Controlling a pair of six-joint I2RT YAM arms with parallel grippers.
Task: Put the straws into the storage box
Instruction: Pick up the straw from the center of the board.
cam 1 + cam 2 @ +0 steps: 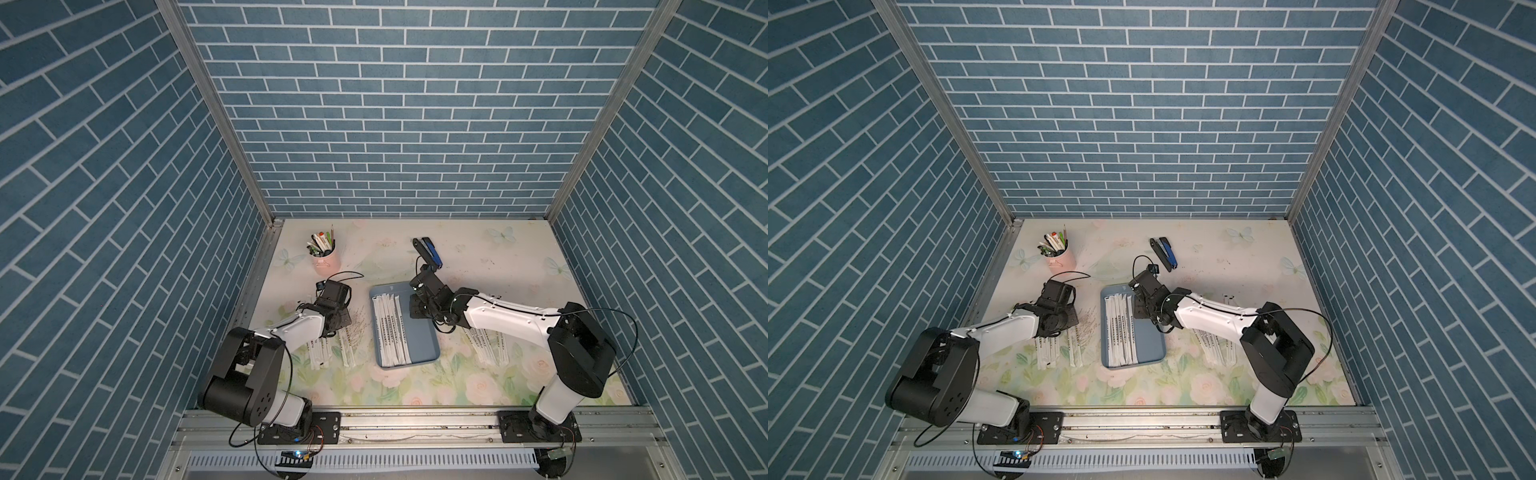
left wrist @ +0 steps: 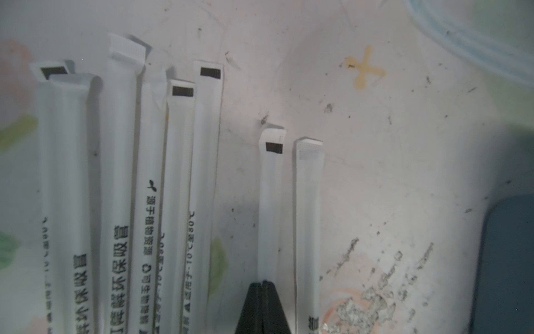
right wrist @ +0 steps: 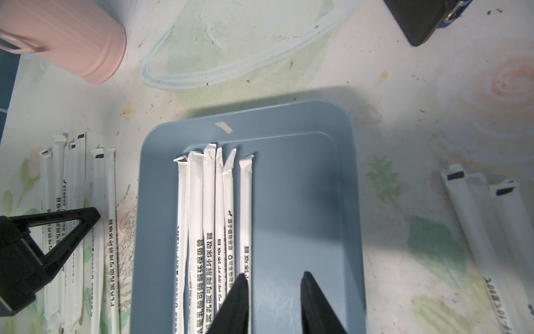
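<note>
The blue-grey storage box [image 1: 419,340] [image 1: 1150,340] [image 3: 303,188] lies mid-table with several white wrapped straws [image 1: 388,328] [image 3: 213,202] along its left half. More straws lie on the mat to its left [image 1: 320,353] [image 2: 121,173] and to its right [image 1: 490,349] [image 3: 485,217]. Over the left pile, my left gripper [image 2: 263,284] points down, shut on one straw [image 2: 270,202] of a separate pair. My right gripper [image 3: 274,277] hangs open over the box's bare right half, one finger beside the nearest straw, nothing between the fingers.
A pink cup [image 1: 326,262] [image 3: 72,43] full of pens stands at the back left. A dark blue-and-black stapler [image 1: 428,251] [image 3: 419,17] lies behind the box, close to my right wrist. Blue brick walls close in three sides.
</note>
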